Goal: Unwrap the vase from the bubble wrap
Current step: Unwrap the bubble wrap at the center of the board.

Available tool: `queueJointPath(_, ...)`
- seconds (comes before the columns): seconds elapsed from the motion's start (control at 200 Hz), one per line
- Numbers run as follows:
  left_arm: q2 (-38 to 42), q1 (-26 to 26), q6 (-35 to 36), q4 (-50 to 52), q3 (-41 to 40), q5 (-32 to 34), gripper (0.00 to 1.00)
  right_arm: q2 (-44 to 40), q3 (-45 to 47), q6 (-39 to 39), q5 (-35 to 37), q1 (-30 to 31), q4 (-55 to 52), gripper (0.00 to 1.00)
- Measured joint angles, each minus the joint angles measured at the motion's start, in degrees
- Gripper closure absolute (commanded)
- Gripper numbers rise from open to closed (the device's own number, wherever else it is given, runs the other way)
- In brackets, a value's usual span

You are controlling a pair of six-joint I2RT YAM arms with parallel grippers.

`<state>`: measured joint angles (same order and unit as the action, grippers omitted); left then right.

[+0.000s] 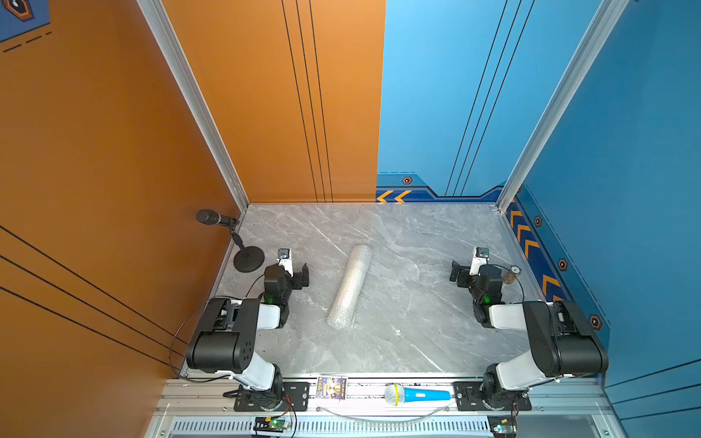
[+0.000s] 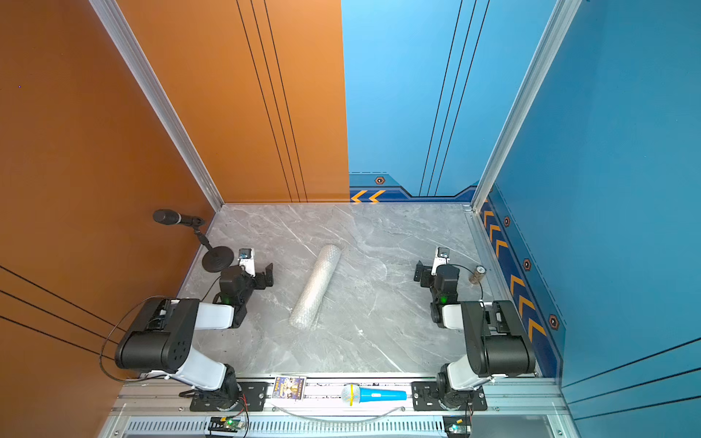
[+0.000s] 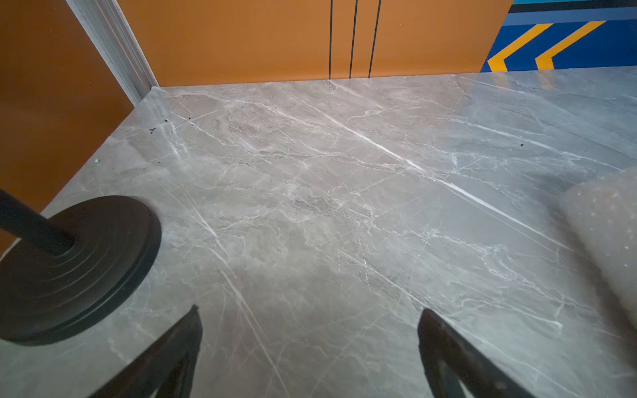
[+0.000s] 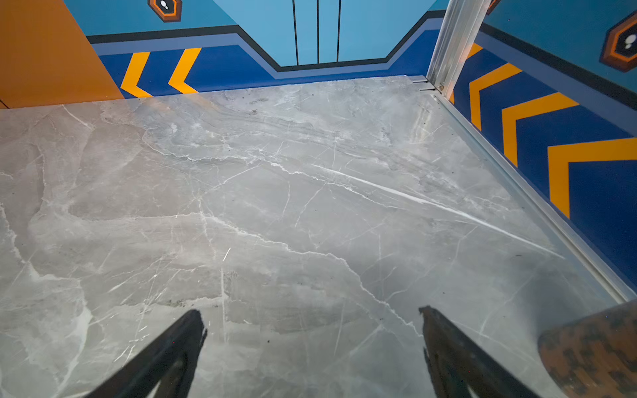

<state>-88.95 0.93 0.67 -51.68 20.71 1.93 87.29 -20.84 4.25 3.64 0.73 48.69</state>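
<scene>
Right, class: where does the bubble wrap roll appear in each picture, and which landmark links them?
In a top view: the bubble wrap lies rolled at the centre of the table.
In a top view: bubble wrap likewise central, diagonal.
Left wrist view: its blurred end at the frame's edge, opposite the stand base.
Right wrist view: not in it.
Shared landmark: the orange chevrons on the back wall.

Bright even light, soft shadows, blurred edges

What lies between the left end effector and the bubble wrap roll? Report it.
Nothing: only bare marble tabletop separates the left end effector from the bubble wrap roll, as both top views show.
</scene>
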Motion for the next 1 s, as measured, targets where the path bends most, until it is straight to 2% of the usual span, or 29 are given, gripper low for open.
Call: queueJointPath(1.001, 0.0, -0.7, 0.0, 0.0, 0.0, -1.1, 0.02, 0.0, 0.0, 0.0, -0.8, -0.3, 0.4, 0.00)
